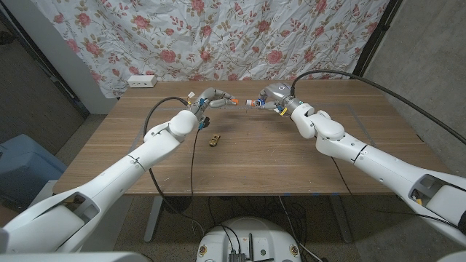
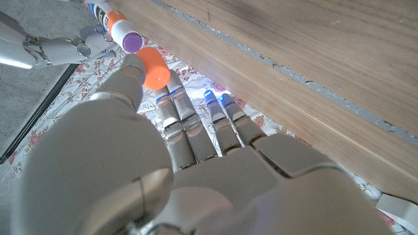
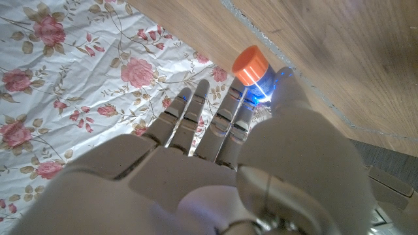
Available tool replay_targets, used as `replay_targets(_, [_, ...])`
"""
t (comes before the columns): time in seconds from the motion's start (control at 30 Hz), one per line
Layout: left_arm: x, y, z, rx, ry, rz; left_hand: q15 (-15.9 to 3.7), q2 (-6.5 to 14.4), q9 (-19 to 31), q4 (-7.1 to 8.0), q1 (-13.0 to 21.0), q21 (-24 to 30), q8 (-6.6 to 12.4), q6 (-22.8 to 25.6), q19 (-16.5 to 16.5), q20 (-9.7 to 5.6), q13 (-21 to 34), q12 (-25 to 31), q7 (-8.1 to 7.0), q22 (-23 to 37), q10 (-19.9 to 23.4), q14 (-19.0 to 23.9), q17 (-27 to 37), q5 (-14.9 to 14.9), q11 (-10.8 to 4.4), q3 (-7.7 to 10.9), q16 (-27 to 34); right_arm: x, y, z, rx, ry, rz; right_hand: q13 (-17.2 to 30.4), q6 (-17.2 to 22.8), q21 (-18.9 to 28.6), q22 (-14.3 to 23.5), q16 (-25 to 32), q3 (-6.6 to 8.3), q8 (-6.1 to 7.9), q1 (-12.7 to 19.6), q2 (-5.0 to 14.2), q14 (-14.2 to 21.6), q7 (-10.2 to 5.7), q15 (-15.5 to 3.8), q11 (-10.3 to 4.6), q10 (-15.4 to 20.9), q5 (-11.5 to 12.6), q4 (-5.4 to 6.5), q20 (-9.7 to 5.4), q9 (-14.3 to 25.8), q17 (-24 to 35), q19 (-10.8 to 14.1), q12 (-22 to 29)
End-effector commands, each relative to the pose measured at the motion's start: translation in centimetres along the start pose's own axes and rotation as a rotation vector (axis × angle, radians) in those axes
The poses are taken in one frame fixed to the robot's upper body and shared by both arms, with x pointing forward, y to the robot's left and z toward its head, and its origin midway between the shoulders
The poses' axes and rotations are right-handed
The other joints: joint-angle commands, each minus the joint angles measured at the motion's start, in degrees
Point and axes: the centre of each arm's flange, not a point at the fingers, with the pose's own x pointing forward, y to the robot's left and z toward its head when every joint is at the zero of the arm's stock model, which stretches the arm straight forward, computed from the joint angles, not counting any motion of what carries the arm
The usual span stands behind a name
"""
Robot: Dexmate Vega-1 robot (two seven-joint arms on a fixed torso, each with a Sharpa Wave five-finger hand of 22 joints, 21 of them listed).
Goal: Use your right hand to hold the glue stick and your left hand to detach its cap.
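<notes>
My right hand (image 1: 275, 97) grips the glue stick (image 1: 255, 103) above the far middle of the table, lying roughly level and pointing toward my left hand. Its open purple tip (image 2: 132, 42) is bare, and its orange end (image 3: 251, 64) sticks out past my right hand's fingers (image 3: 196, 121). My left hand (image 1: 212, 97) pinches the small orange cap (image 2: 155, 68) between thumb and a finger. In the head view the cap (image 1: 234, 102) hangs a short gap away from the stick, not touching it.
A small dark and yellow object (image 1: 213, 139) lies on the wooden table (image 1: 240, 164) near its middle. A white power strip (image 1: 141, 81) sits on the table's far left corner, in front of the floral cloth (image 1: 240, 33). Black cables trail from both wrists.
</notes>
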Motion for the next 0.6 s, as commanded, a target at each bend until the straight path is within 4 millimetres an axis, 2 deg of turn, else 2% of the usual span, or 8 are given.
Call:
replay_targets(0.03, [-0.7, 0.2, -0.6, -0.008, 0.011, -0.003, -5.48, 0.06, 0.11, 0.0, -0.65, -0.2, -0.38, -0.77, -0.46, -0.49, 0.31, -0.31, -0.14, 0.22, -0.97, -0.78, -0.02, 0.26, -1.19, -0.37, -0.15, -0.4, 0.0, -0.4, -0.021, 0.001, 0.023, 0.28, 3.4, 0.09, 0.14, 0.38, -0.1, 0.09, 0.06, 0.78, 0.14, -1.89, -6.96, 0.04, 0.34, 0.42, 0.07, 0.11, 0.19, -0.07, 0.46, 0.22])
replay_targets(0.6, [-1.5, 0.0, -2.4, -0.016, 0.053, -0.017, -4.65, 0.28, 0.15, 0.33, -1.57, -0.37, -0.89, -1.99, -1.56, -0.26, 0.36, -0.33, -0.46, 0.23, -2.35, -1.4, 0.03, 0.25, -1.19, -1.14, -0.01, -0.8, 0.3, -1.0, -0.026, 0.012, 0.08, 0.28, 3.49, 0.11, 0.14, 0.24, -0.14, -0.04, 0.04, 0.8, 0.13, -1.88, -7.13, 0.03, 0.43, 0.45, 0.03, 0.1, 0.2, -0.15, 0.57, 0.25])
